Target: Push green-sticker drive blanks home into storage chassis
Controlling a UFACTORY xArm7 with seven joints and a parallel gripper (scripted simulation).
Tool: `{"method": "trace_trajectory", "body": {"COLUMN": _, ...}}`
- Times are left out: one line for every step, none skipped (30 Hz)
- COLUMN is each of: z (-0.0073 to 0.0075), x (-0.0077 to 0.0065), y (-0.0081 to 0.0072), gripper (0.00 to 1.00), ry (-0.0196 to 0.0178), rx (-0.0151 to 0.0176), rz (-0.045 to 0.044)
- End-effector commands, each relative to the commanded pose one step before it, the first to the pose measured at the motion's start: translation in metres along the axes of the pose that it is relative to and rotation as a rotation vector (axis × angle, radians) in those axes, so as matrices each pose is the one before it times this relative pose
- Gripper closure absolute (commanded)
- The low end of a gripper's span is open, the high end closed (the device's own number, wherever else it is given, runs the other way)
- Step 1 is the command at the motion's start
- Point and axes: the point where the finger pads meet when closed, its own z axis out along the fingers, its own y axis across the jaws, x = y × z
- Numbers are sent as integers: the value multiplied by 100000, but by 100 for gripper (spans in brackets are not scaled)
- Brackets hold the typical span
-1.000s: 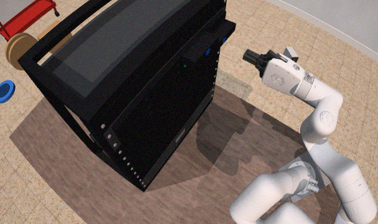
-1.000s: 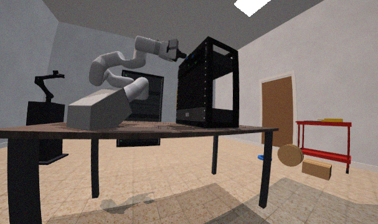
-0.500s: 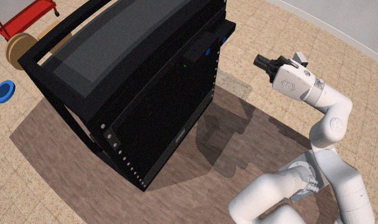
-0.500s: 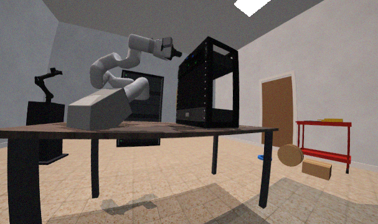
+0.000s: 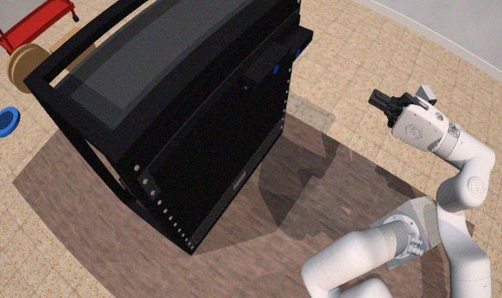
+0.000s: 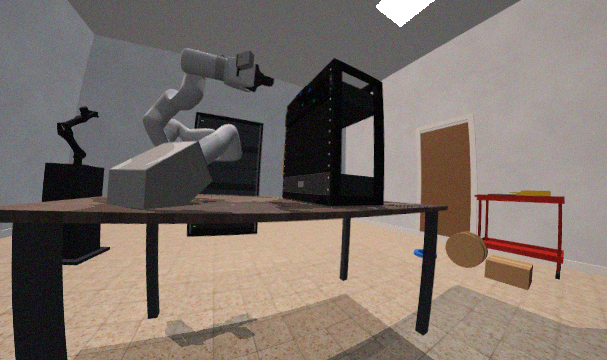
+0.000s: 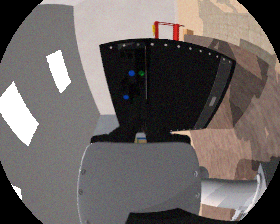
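The black rack stands on the brown table, with the storage chassis near its top. In the top view, two blanks with blue stickers stand out of the front. A green sticker sits on a blank that looks level with the front around it. The wrist view shows the rack front with the green sticker and two blue ones. My gripper is shut and empty, in the air well away from the rack front, pointing at its upper part; it also shows in the exterior view.
The arm's base sits on the table in front of the rack. On the floor beyond the table are a red cart, a wooden disc, a cardboard box and a blue ring. Another dark arm stands on a pedestal.
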Motion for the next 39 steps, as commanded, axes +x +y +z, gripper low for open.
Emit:
{"method": "trace_trajectory", "body": {"z": -2450, "x": -147, "y": 19, "gripper": 100, "ry": -241, "rx": -201, "rz": -253}}
{"method": "trace_trajectory", "body": {"z": 0, "x": 0, "y": 0, "gripper": 100, "ry": 0, "rx": 0, "rz": 0}}
{"method": "trace_trajectory", "body": {"z": 0, "x": 0, "y": 0, "gripper": 100, "ry": 0, "rx": 0, "rz": 0}}
{"method": "trace_trajectory", "body": {"z": -411, "x": -1, "y": 2, "gripper": 100, "ry": 0, "rx": 0, "rz": -1}}
{"method": "trace_trajectory", "body": {"z": -365, "x": -1, "y": 2, "gripper": 100, "ry": 0, "rx": 0, "rz": 0}}
{"method": "trace_trajectory", "body": {"z": -317, "x": -2, "y": 3, "gripper": 100, "ry": 1, "rx": -1, "rz": 2}}
{"method": "trace_trajectory", "body": {"z": -269, "x": 0, "y": 0, "gripper": 100, "ry": -1, "rx": 1, "rz": -2}}
{"method": "trace_trajectory", "body": {"z": -222, "x": -1, "y": 3, "gripper": 100, "ry": 1, "rx": -1, "rz": 2}}
{"method": "trace_trajectory", "body": {"z": -176, "x": 0, "y": 0, "gripper": 100, "ry": -1, "rx": 1, "rz": -2}}
{"method": "trace_trajectory", "body": {"z": -133, "x": 0, "y": 1, "gripper": 100, "ry": 0, "rx": 0, "rz": 0}}
{"method": "trace_trajectory", "body": {"z": -93, "x": 0, "y": 1, "gripper": 100, "ry": 0, "rx": 0, "rz": 1}}
{"method": "trace_trajectory", "body": {"z": -59, "x": 0, "y": 1, "gripper": 100, "ry": 0, "rx": -1, "rz": 1}}
{"method": "trace_trajectory", "body": {"z": -32, "x": 0, "y": 0, "gripper": 100, "ry": 0, "rx": 0, "rz": 1}}
{"method": "trace_trajectory", "body": {"z": -12, "x": 0, "y": 0, "gripper": 100, "ry": 0, "rx": 0, "rz": 0}}
{"method": "trace_trajectory", "body": {"z": -2, "x": 0, "y": 0, "gripper": 100, "ry": 0, "rx": 0, "rz": 0}}
{"method": "trace_trajectory", "body": {"z": 0, "x": 0, "y": 0, "gripper": 100, "ry": 0, "rx": 0, "rz": 0}}
{"method": "trace_trajectory", "body": {"z": 0, "x": 0, "y": 0, "gripper": 100, "ry": 0, "rx": 0, "rz": 0}}
{"method": "trace_trajectory", "body": {"z": 0, "x": 0, "y": 0, "gripper": 100, "ry": 0, "rx": 0, "rz": 0}}
{"method": "trace_trajectory", "body": {"z": 0, "x": 0, "y": 0, "gripper": 100, "ry": 0, "rx": 0, "rz": 0}}
{"method": "trace_trajectory", "body": {"z": 0, "x": 0, "y": 0, "gripper": 100, "ry": 0, "rx": 0, "rz": 0}}
{"method": "trace_trajectory", "body": {"z": 0, "x": 0, "y": 0, "gripper": 100, "ry": 0, "rx": 0, "rz": 0}}
{"method": "trace_trajectory", "body": {"z": 0, "x": 0, "y": 0, "gripper": 100, "ry": 0, "rx": 0, "rz": 0}}
{"method": "trace_trajectory", "body": {"z": 0, "x": 0, "y": 0, "gripper": 100, "ry": 0, "rx": 0, "rz": 0}}
{"method": "trace_trajectory", "body": {"z": 0, "x": 0, "y": 0, "gripper": 100, "ry": 0, "rx": 0, "rz": 0}}
{"method": "trace_trajectory", "body": {"z": 0, "x": 0, "y": 0, "gripper": 100, "ry": 0, "rx": 0, "rz": 0}}
{"method": "trace_trajectory", "body": {"z": 0, "x": 0, "y": 0, "gripper": 100, "ry": 0, "rx": 0, "rz": 0}}
{"method": "trace_trajectory", "body": {"z": 0, "x": 0, "y": 0, "gripper": 100, "ry": 0, "rx": 0, "rz": 0}}
{"method": "trace_trajectory", "body": {"z": 0, "x": 0, "y": 0, "gripper": 100, "ry": 0, "rx": 0, "rz": 0}}
{"method": "trace_trajectory", "body": {"z": 0, "x": 0, "y": 0, "gripper": 100, "ry": 0, "rx": 0, "rz": 0}}
{"method": "trace_trajectory", "body": {"z": 0, "x": 0, "y": 0, "gripper": 100, "ry": 0, "rx": 0, "rz": 0}}
{"method": "trace_trajectory", "body": {"z": 0, "x": 0, "y": 0, "gripper": 100, "ry": 0, "rx": 0, "rz": 0}}
{"method": "trace_trajectory", "body": {"z": 0, "x": 0, "y": 0, "gripper": 100, "ry": 0, "rx": 0, "rz": 0}}
{"method": "trace_trajectory", "body": {"z": 0, "x": 0, "y": 0, "gripper": 100, "ry": 0, "rx": 0, "rz": 0}}
{"method": "trace_trajectory", "body": {"z": 0, "x": 0, "y": 0, "gripper": 100, "ry": 0, "rx": 0, "rz": 0}}
{"method": "trace_trajectory", "body": {"z": 0, "x": 0, "y": 0, "gripper": 100, "ry": 0, "rx": 0, "rz": 0}}
{"method": "trace_trajectory", "body": {"z": 0, "x": 0, "y": 0, "gripper": 100, "ry": 0, "rx": 0, "rz": 0}}
{"method": "trace_trajectory", "body": {"z": 0, "x": 0, "y": 0, "gripper": 100, "ry": 0, "rx": 0, "rz": 0}}
{"method": "trace_trajectory", "body": {"z": 0, "x": 0, "y": 0, "gripper": 100, "ry": 0, "rx": 0, "rz": 0}}
{"method": "trace_trajectory", "body": {"z": 0, "x": 0, "y": 0, "gripper": 100, "ry": 0, "rx": 0, "rz": 0}}
